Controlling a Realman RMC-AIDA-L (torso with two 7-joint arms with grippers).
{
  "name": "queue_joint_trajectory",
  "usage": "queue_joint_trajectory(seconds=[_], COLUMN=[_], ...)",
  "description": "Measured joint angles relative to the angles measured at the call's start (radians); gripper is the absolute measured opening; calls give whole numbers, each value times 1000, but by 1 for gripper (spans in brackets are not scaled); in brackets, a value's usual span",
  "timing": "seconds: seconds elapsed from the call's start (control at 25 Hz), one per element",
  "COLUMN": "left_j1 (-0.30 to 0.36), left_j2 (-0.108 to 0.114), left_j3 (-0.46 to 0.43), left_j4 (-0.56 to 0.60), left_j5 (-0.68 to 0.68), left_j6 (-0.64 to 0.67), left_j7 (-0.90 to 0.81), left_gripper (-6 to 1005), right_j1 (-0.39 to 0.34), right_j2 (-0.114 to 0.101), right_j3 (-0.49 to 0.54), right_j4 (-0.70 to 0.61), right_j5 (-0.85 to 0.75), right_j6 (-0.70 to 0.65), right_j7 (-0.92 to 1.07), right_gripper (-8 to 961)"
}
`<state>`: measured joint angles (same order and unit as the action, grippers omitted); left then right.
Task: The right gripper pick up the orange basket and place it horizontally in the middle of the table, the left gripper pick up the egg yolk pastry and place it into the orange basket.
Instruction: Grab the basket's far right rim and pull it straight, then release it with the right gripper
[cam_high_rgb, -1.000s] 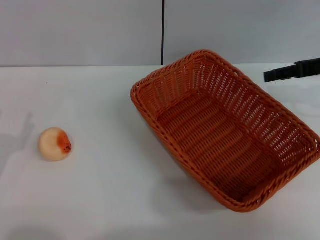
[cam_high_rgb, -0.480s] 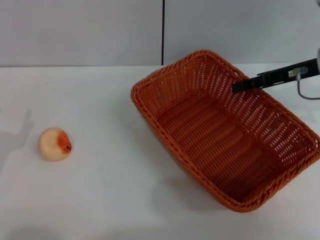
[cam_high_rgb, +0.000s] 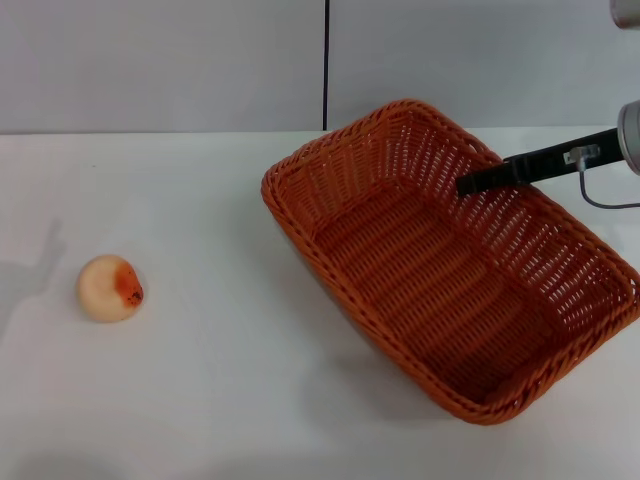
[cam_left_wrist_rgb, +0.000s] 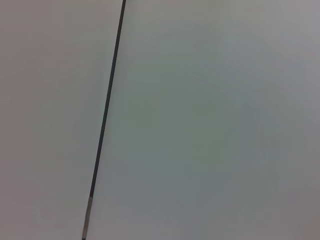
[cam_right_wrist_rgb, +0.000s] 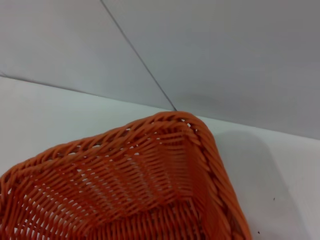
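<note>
The orange basket (cam_high_rgb: 432, 285) lies at an angle on the right half of the white table (cam_high_rgb: 200, 190), and nothing is inside it. From the right edge of the head view my right gripper (cam_high_rgb: 468, 183) reaches in as a slim black shape, its tip just above the basket's far right rim. The right wrist view looks down on a far corner of the basket (cam_right_wrist_rgb: 150, 165) and the wall behind it. Far to the left on the table sits the egg yolk pastry (cam_high_rgb: 110, 288), pale with an orange-red blotch. My left gripper is out of view.
A grey wall with a dark vertical seam (cam_high_rgb: 325, 65) stands behind the table. A thin grey cable (cam_high_rgb: 600, 195) loops below the right wrist. The left wrist view holds only the wall and its seam (cam_left_wrist_rgb: 105, 120).
My right gripper has come in from the right edge and moved left, from beyond the basket to above its far right rim. The basket and the pastry have stayed where they were.
</note>
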<state>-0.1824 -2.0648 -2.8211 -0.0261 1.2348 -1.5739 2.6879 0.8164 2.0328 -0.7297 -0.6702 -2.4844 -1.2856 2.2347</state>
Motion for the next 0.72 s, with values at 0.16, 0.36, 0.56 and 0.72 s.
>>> queue_joint_trajectory(seconds=[0.16, 0.36, 0.56, 0.72], left_j1=[-4, -5, -5, -5], left_j2=[0, 0, 0, 0], left_j3=[0, 0, 0, 0], left_j4=[0, 0, 0, 0], left_j5=[0, 0, 0, 0], left_j6=[5, 9, 10, 10], left_j7=[0, 0, 0, 0], left_gripper=[796, 796, 796, 796], right_j1=[3, 8, 7, 7], right_j2=[2, 4, 4, 4], right_j3=[-2, -11, -12, -11], right_j4=[20, 42, 39, 28], right_j5=[1, 1, 1, 1], right_j6=[18, 28, 30, 25], right_j7=[-5, -4, 2, 3], right_gripper=[617, 613, 568, 398])
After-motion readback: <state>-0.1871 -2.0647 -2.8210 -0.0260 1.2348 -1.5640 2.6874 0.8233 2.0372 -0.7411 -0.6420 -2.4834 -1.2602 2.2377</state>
